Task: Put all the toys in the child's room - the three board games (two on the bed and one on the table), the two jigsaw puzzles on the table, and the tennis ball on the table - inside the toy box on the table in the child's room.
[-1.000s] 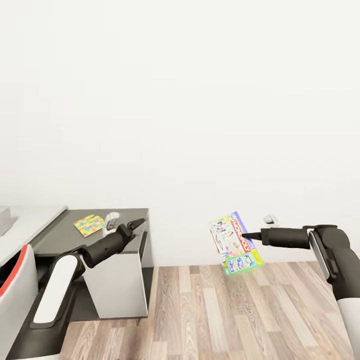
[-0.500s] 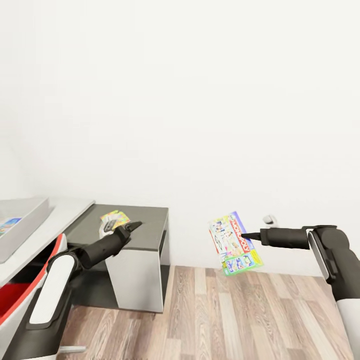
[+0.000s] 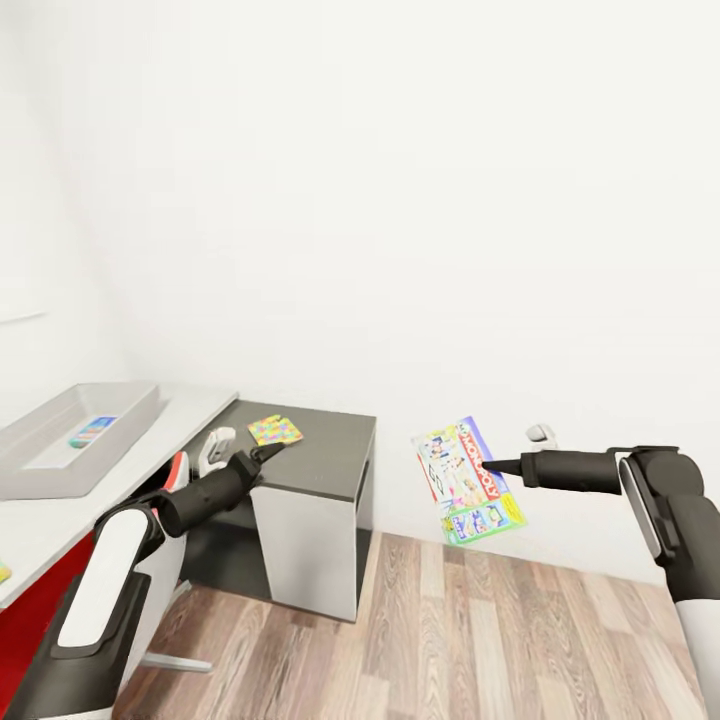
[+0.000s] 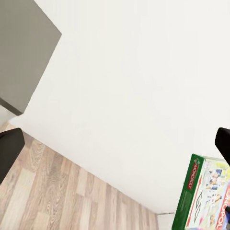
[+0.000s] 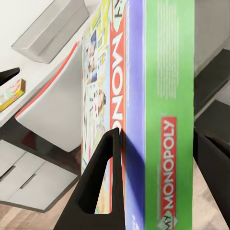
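My right gripper is shut on a pale green-white Monopoly board game, held on edge in the air above the wood floor. In the right wrist view its fingers clamp the box from both sides. The light grey toy box stands on the table at the far left, with a small blue flat box inside. A multicoloured jigsaw puzzle lies on the dark grey cabinet top. My left gripper hangs open just in front of that cabinet, holding nothing.
A grey chair with red trim stands between my left arm and the table. White wall lies straight ahead. Wood floor stretches right of the cabinet. A yellow flat thing lies on the table edge, and white drawers sit below.
The whole view has swung left, so the cabinet sits further right in the picture and the toy box and table have come into view. Both arms keep their pose, the game still held.
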Robot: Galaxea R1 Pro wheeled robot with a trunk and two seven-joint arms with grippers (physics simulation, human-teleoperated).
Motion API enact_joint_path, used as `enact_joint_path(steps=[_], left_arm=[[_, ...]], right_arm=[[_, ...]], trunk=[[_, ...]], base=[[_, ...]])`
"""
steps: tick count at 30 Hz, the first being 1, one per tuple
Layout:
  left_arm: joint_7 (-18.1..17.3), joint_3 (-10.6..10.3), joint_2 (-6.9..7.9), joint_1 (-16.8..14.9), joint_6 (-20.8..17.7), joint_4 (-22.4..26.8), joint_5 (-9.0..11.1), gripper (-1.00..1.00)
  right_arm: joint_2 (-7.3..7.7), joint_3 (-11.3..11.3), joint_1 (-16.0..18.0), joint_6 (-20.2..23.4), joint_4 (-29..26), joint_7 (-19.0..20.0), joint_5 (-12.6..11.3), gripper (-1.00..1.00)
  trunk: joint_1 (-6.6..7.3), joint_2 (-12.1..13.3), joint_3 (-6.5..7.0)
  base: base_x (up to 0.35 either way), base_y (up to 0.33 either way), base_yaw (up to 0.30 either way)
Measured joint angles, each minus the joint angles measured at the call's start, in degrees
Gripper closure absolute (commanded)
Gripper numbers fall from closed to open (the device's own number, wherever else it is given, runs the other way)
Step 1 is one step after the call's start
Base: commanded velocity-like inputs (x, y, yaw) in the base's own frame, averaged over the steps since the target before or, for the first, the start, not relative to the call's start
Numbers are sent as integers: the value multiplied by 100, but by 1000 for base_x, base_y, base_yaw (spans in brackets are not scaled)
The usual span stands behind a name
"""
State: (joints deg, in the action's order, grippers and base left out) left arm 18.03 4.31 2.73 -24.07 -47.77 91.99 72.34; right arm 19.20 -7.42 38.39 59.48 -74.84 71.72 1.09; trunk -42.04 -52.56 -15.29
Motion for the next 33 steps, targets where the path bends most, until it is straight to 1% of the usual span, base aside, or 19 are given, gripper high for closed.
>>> enact_joint_path(steps=[2,6,10,21,27,33], left_arm=[[-2,-1,0,-6,-8,0,25,-100],[-1,-2,2,-24,-47,0,188,-100],[2,2,14,-31,-89,0,269,-100],[20,20,135,-30,-129,-1,360,-100],[27,91,163,-24,-133,-4,373,-100],[30,116,172,-16,-134,-6,378,-100]], right_arm=[[-3,4,0,0,-7,-7,4,100],[-12,16,-2,0,-24,-21,10,100],[-14,17,-2,0,-27,-26,13,100],[-21,25,-3,-1,-31,-31,20,100],[-22,21,-3,-1,-30,-32,23,100],[-18,25,-3,0,-31,-32,18,100]], trunk=[[44,80,32],[132,241,95],[220,402,159],[462,844,334],[594,1085,430],[726,1326,525]], base=[[0,0,278],[0,0,278],[0,0,278],[0,0,278],[0,0,278],[0,0,278]])
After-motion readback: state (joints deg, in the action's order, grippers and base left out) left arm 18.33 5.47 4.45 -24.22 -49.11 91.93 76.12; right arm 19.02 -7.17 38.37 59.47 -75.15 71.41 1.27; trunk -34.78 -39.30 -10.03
